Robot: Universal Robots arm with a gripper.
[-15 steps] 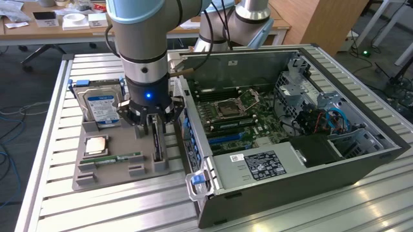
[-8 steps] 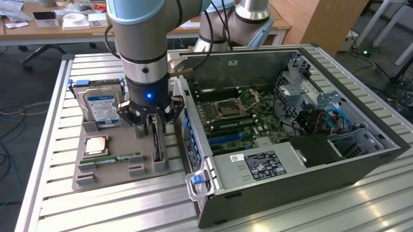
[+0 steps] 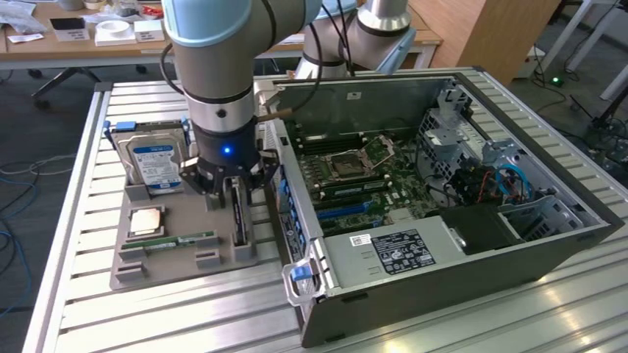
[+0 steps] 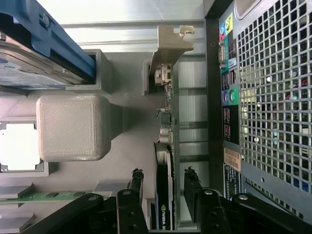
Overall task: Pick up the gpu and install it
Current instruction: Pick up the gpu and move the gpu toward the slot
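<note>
Gripper (image 4: 164,178) fingers (image 4: 137,183) apart, gpu (image 4: 168,112) standing on edge between the jaws in gray tray (image 4: 131,112), computer case (image 4: 263,97) just outside one jaw, hard drive (image 4: 24,73) beyond the other

I operate in a robotics lab. Indicators: slatted aluminium worktop (image 3: 176,316), opened computer case (image 3: 549,246), cluttered desk (image 3: 59,45) behind, loose cables (image 3: 22,170) on the floor.
</note>
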